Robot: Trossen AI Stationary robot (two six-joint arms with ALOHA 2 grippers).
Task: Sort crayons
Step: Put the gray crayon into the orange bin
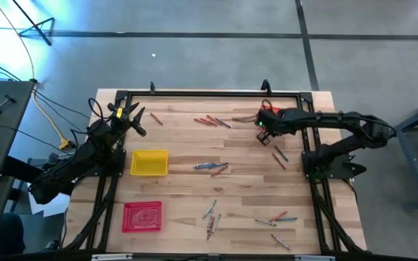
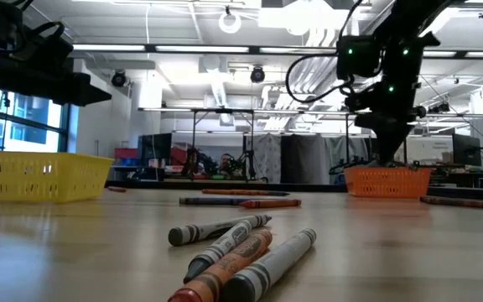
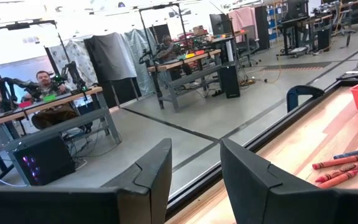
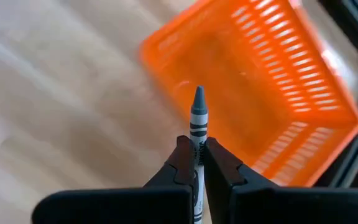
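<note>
Gripping a grey crayon (image 4: 197, 118) between my right pincer's (image 4: 196, 163) fingers, its tip pointing ahead at the orange tray (image 4: 303, 118) just beyond, I should, I judge, centre over the tray before letting go. Loose crayons (image 1: 210, 167) lie scattered well behind my pincer, none in the way, while my left pincer (image 3: 194, 180) waits part-open at the far table edge.

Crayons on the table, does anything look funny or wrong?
One odd thing: the right gripper is pinching a grey crayon right above the orange tray. That colour doesn't match the tray. The other crayons just lie scattered, unsorted.
</note>
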